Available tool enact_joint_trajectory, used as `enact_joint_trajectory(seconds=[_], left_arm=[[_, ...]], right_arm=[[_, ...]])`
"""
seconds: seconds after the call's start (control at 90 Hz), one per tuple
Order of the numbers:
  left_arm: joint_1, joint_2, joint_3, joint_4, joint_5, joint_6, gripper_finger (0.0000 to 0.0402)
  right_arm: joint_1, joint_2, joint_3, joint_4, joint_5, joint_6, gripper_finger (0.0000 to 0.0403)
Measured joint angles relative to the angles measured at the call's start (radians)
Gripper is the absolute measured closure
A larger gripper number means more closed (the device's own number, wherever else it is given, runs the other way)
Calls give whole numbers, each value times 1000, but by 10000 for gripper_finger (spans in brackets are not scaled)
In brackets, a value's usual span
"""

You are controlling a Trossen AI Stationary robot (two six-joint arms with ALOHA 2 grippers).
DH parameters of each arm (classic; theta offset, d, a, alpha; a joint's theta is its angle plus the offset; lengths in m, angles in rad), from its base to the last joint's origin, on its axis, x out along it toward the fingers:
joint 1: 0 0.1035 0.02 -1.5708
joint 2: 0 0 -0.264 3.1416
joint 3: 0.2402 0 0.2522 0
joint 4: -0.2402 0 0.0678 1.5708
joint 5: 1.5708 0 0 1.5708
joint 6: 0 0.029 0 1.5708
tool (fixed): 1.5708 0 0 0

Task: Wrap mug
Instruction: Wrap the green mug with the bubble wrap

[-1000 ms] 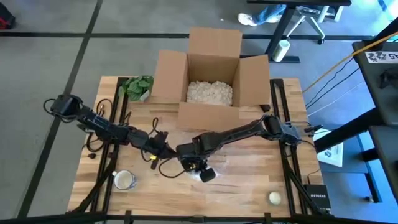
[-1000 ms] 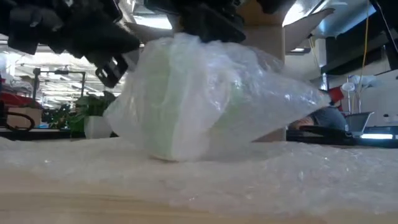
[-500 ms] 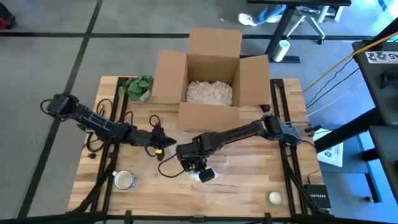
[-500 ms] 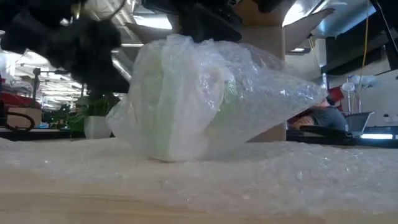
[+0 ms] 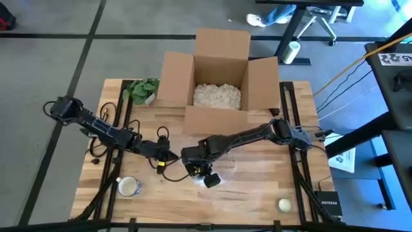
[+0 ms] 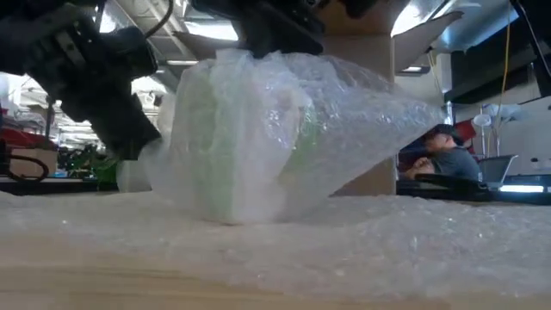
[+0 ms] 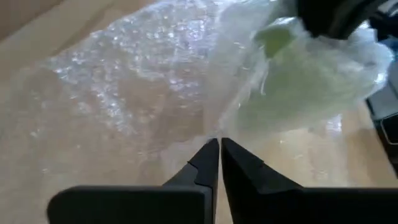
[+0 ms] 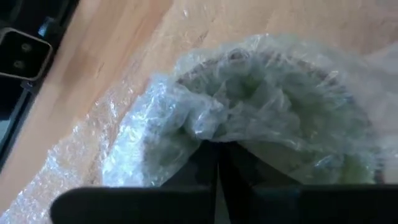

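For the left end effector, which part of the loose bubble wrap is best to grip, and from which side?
Probably the free edge of the bubble wrap lying flat just ahead of the left end effector, approached low from the mug's left. There the sheet is thin and single, while the right end effector pins the gathered top.

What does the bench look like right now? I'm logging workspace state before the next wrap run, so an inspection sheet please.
Surface: wooden table, bubble wrap spread on it.
Job's things: green mug bundled in the wrap, standing at table centre.
Clutter: open box holding packing fill; plant at the back left; white cup front left; small pale object front right.
Grippers: right gripper shut on gathered wrap over the mug; left gripper shut at the wrap's edge beside the mug.
Cables: black loops by the left arm.
Surroundings: seated person behind the table.
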Motion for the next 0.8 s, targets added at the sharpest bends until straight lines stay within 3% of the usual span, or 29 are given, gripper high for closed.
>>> enact_joint_trajectory(seconds=[0.4,0.8], left_arm=[[-1,123,3,292,24,38,402],[-12,171,150,260,71,139,402]], right_arm=[[0,-1,0,43,-16,2,403],[-7,2,1,45,-16,-6,403]])
